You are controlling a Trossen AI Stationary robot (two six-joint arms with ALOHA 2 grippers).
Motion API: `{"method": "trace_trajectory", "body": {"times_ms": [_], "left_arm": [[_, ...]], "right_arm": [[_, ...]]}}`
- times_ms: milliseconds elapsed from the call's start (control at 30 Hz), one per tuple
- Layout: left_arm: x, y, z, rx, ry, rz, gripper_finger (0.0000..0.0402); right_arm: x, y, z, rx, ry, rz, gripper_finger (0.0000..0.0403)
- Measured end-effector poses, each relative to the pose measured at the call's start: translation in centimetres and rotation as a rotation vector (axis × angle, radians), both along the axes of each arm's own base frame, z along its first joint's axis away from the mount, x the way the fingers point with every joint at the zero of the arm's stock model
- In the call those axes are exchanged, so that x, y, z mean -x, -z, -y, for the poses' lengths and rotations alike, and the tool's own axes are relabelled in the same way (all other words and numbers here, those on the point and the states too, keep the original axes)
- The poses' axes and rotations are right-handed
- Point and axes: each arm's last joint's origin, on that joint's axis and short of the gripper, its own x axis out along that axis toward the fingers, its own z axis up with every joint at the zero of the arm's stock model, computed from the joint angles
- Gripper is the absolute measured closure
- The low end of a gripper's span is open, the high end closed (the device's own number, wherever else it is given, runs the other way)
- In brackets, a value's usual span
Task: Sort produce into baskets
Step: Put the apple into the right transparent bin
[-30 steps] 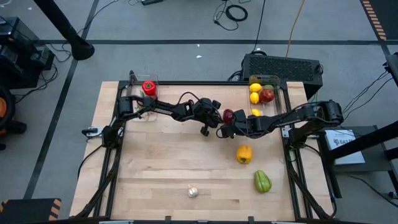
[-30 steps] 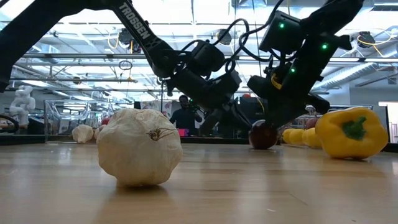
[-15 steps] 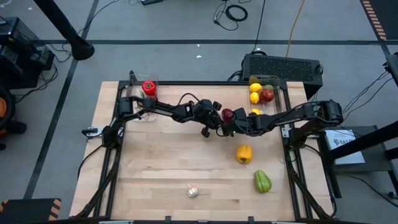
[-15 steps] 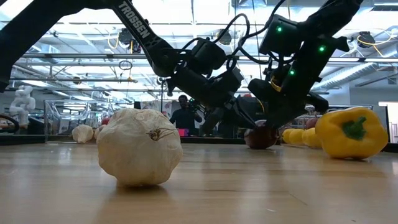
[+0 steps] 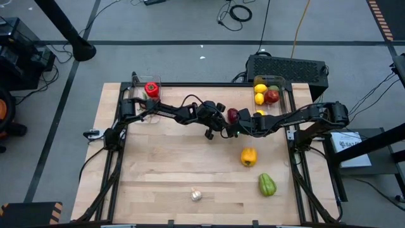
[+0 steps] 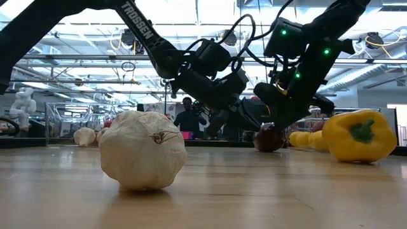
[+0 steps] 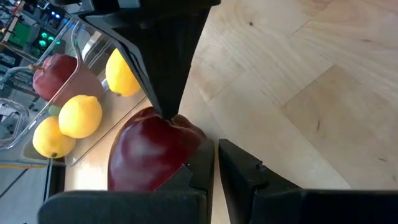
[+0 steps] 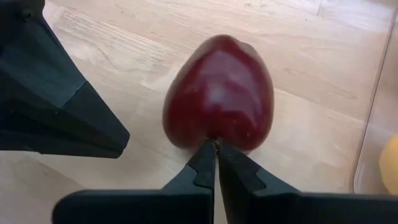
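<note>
On the far left corner of the wooden tabletop [image 5: 158, 164] stands a clear basket [image 5: 147, 95] with a red pepper [image 5: 151, 89] in it. The left arm reaches from there toward the middle, where the left gripper [image 7: 216, 163] sits low with its fingers pressed nearly together and nothing between them, just beside a dark red apple [image 5: 232, 116]. The apple rests on the wood, close to the near end of the second clear basket [image 5: 285, 95]. The right gripper [image 8: 216, 163] meets it from the other side, its fingers closed tip to tip right at the apple's skin, without any grip around the fruit. That basket holds yellow lemons [image 5: 259, 94] and a red apple [image 5: 271, 97]. Nearer the front edge, a white garlic bulb [image 5: 197, 196] lies left of centre, well apart from the arms. To the right of it sit a yellow pepper [image 5: 249, 156] and, closer to the front, a green pepper [image 5: 267, 185].
</note>
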Motion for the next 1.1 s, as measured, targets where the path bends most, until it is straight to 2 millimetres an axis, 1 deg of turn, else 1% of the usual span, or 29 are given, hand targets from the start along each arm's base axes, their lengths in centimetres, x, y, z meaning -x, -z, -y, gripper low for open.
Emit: {"method": "trace_trajectory", "body": {"times_ms": [300,433,600,733,800,867,967,1100], "left_arm": [[0.1,0.0,0.0,-0.006,-0.011,-0.013,0.0371],[0.5,-0.9,0.3,-0.009,-0.012,-0.046,0.0371],[1.3,-2.0,0.6,-0.010,0.003,-0.110,0.0371],[1.7,-3.2,0.7,-0.011,0.003,-0.114,0.0371],[1.8,-3.4,0.7,-0.009,0.002,-0.117,0.0371],[1.9,-3.6,0.7,-0.008,0.003,-0.118,0.0371],[1.8,-3.7,0.8,-0.009,0.005,-0.111,0.0371],[1.9,-3.6,0.8,-0.008,0.005,-0.119,0.0371]], "right_arm": [[0.0,0.1,0.1,-0.017,-0.047,-0.027,0.0402],[0.0,0.1,-0.1,-0.059,-0.103,-0.038,0.0402],[0.0,-0.2,-0.7,-0.065,-0.134,-0.037,0.0402],[-0.2,-1.1,-1.3,-0.078,-0.161,-0.050,0.0403],[-0.7,-1.8,-1.7,-0.078,-0.178,-0.038,0.0403],[-0.6,-2.2,-2.1,-0.086,-0.189,-0.070,0.0403],[-1.1,-3.2,-2.8,-0.105,-0.218,-0.069,0.0403],[-1.2,-4.0,-3.7,-0.116,-0.235,-0.086,0.0403]]}}
